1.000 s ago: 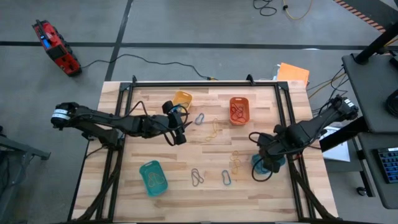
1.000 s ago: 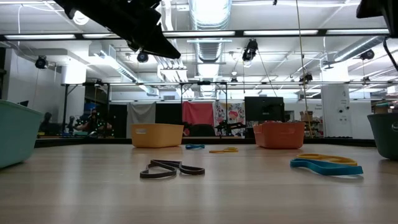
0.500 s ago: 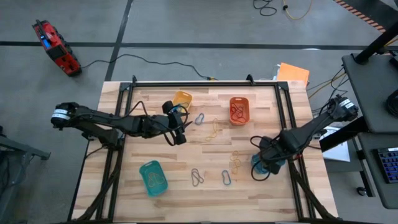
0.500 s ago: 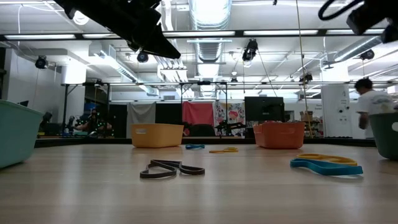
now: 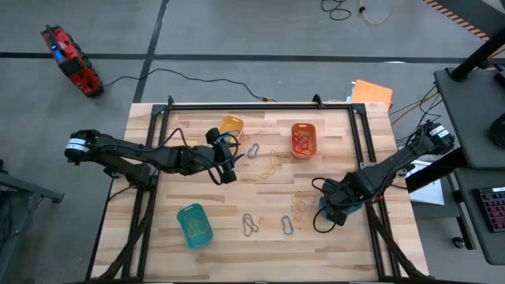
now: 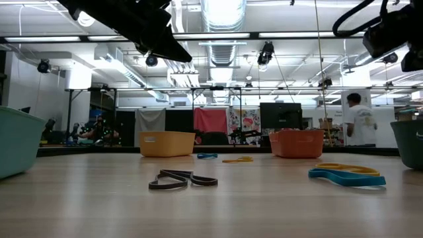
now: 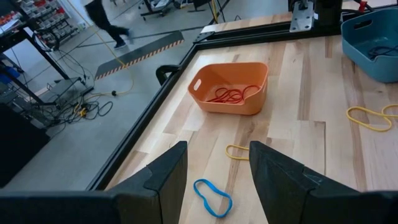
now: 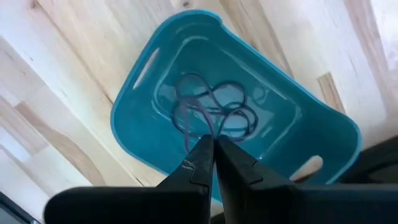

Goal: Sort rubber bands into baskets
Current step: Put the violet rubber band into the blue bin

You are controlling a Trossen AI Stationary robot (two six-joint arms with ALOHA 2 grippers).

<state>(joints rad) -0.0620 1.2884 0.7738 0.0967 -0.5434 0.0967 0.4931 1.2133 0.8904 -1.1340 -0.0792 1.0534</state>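
The right gripper (image 8: 213, 144) hangs over the blue basket (image 8: 155, 81) near the tabletop's (image 5: 260, 177) right edge, fingers together, a dark band dangling from their tips into the tangle inside. The left gripper (image 7: 214, 163) hovers beside the yellow basket (image 5: 231, 124), fingers apart. Loose rubber bands (image 5: 250, 225) lie mid-table.

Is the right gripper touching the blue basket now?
Apart. In the right wrist view the right gripper, fingers shut, hangs above the blue basket, clear of the rim; a thin rubber band seems pinched at the tips.
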